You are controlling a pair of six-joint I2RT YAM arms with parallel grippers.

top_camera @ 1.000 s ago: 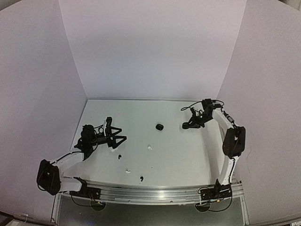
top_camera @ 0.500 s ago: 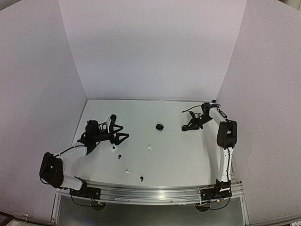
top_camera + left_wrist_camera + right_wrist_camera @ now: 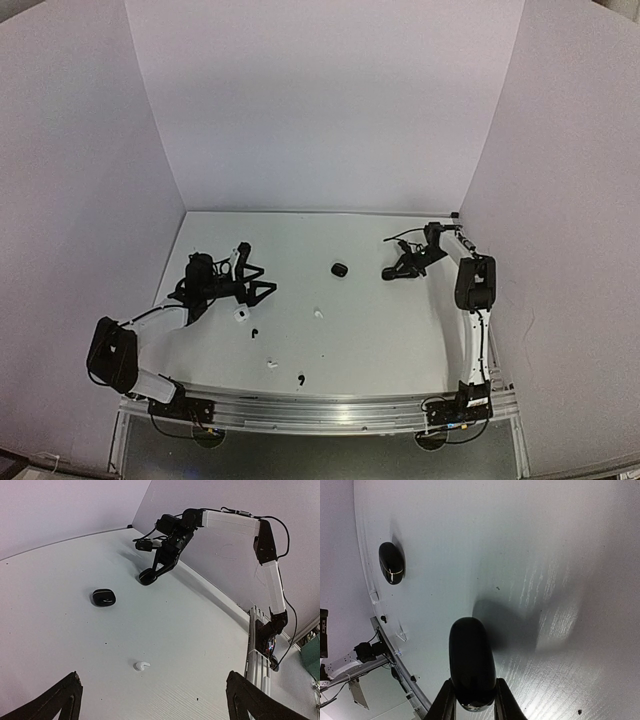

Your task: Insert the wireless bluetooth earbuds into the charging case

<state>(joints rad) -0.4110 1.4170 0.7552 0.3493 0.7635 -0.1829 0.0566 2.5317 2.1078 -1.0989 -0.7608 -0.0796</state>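
Small white earbud (image 3: 141, 666) lying on the tabletop (image 3: 200, 630)
It is comma-shaped, its long side running left to right in the left wrist view. The left end effector (image 3: 153, 680) is wide open and empty; the right end effector (image 3: 472, 702) pinches a black case (image 3: 470, 650).

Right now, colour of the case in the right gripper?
Black; the case shows best in right wrist view.

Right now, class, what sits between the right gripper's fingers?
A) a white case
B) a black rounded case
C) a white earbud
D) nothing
B: the right wrist view shows the right gripper clamped on both sides of a black rounded case.
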